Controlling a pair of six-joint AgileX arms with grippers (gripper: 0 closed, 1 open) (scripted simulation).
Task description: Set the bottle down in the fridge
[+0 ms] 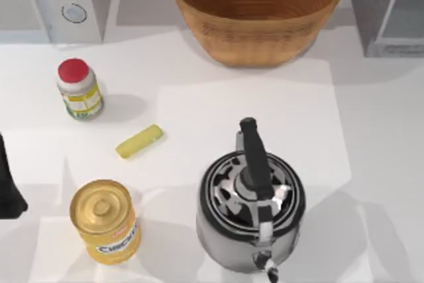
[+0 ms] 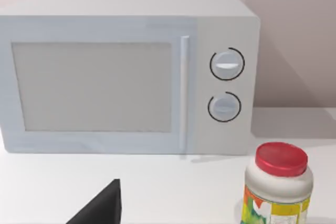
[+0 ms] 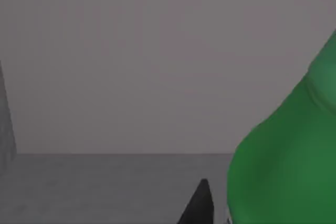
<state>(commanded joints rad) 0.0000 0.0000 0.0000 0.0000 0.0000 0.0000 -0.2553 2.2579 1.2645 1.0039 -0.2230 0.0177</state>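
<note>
1. The green bottle (image 3: 286, 156) is inside the grey fridge (image 1: 387, 11), close against the right gripper (image 3: 202, 203); whether the grip holds cannot be told.
2. The left gripper (image 1: 10, 183) idles at the table's left edge, its fingers' state unclear.

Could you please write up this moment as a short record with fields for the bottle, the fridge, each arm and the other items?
bottle: green, close to the right wrist camera, against grey inner walls
fridge: grey cabinet at the table's back right
left arm: parked at the table's left edge
right pincer: dark fingertip beside the bottle; grip unclear
other items: basket, kettle, microwave, red-capped jar, yellow can
</note>
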